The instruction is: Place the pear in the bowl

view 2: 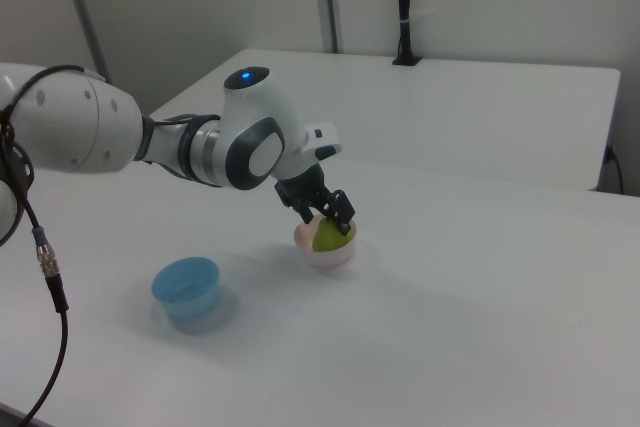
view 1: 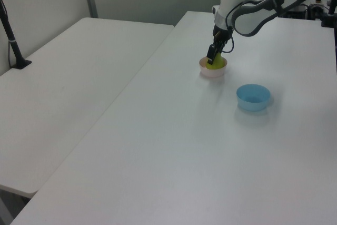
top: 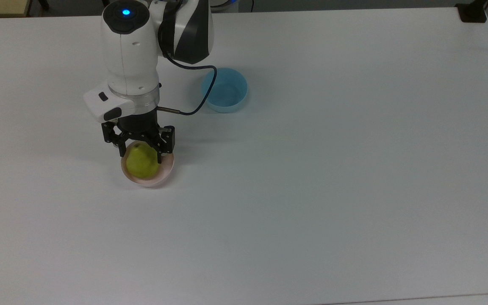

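Expect trouble chiefly at release: on opening over the bowl (top: 161, 176), could tip the pear (top: 142, 163) toward the top view's left rim, since seated slightly left of the bowl's centre and standing taller than the low wall. Could also drag the pear up and out if lifted before spreading the fingers fully, by friction of the pads on the speckled skin. Could shove or overturn the light plastic bowl on the smooth table (top: 311, 190) by pressing further down or sliding sideways while letting go. Judged a lesser hazard further to the top view's right: snagging the dark cable (top: 208, 87) that loops beside the light blue bowl (top: 227, 106) and runs to the gripper's wrist. As to position: found the gripper (top: 140, 149) directly above the pink bowl, opening around the pear's upper half, one finger on each side as the top view shows them, left and right. Found the pear upright, narrow end up between the fingers, broad end down inside the bowl; cannot tell whether resting on the bowl's floor or still just clear of it. Confirmed in the left view (view 1: 215, 62) and the right view (view 2: 330, 236): pear sunk within the rim, black fingers (view 2: 346, 209) close over its top.
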Robot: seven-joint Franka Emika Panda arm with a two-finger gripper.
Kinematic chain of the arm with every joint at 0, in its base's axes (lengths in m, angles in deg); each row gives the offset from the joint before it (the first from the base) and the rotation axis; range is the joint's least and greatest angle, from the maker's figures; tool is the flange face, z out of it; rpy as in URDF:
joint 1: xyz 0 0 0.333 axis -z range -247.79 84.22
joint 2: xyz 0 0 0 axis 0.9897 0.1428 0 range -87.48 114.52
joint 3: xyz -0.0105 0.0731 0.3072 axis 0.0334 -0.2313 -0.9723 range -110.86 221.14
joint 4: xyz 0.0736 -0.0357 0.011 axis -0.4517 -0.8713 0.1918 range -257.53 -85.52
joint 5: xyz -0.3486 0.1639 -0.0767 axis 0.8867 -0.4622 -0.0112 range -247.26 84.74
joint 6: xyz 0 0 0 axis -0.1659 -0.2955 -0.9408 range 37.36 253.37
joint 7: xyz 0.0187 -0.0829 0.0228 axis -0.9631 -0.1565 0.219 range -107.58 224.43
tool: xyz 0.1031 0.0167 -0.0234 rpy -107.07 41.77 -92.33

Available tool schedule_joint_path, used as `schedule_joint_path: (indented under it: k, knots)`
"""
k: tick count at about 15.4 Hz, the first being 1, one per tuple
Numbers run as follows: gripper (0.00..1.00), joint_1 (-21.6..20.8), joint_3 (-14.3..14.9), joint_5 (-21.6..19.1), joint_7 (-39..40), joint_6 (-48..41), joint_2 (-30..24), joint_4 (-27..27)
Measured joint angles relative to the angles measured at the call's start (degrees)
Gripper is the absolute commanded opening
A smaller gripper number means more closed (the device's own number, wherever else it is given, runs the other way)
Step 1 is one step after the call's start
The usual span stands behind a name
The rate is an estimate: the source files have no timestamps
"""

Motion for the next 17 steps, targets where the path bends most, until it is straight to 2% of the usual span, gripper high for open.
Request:
schedule_joint_path:
  k: [6, 9, 13, 17]
  knots:
    - [1.00, 0.0, 0.0, 0.0, 0.0, -1.6, -1.6, 2.0]
    - [1.00, -0.3, -0.3, 0.0, 0.0, -8.8, -4.2, 4.9]
    - [1.00, -3.7, -0.7, 0.0, -1.0, -22.8, -9.0, 9.5]
    - [1.00, -6.8, -0.8, 0.0, -1.4, -33.3, -13.2, 10.4]
